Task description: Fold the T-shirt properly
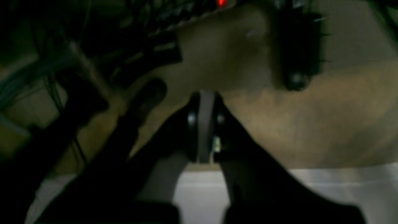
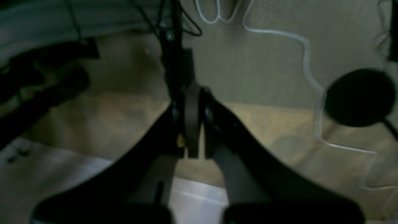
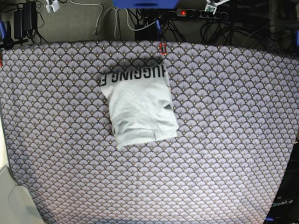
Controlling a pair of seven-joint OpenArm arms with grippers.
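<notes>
The T-shirt (image 3: 140, 105) lies folded into a compact rectangle on the tablecloth, left of centre in the base view. A strip of black lettering shows along its far edge. Neither arm appears in the base view. In the left wrist view my left gripper (image 1: 204, 101) has its jaws together and holds nothing, with floor beyond it. In the right wrist view my right gripper (image 2: 193, 90) is also shut and empty, over floor. The T-shirt does not show in either wrist view.
The purple-grey fan-patterned tablecloth (image 3: 224, 140) covers the whole table. Behind the far edge are a power strip with a red light (image 3: 183, 12) and tangled cables. The right wrist view shows a white cable (image 2: 306, 53) and a black round object (image 2: 360, 98) on the floor.
</notes>
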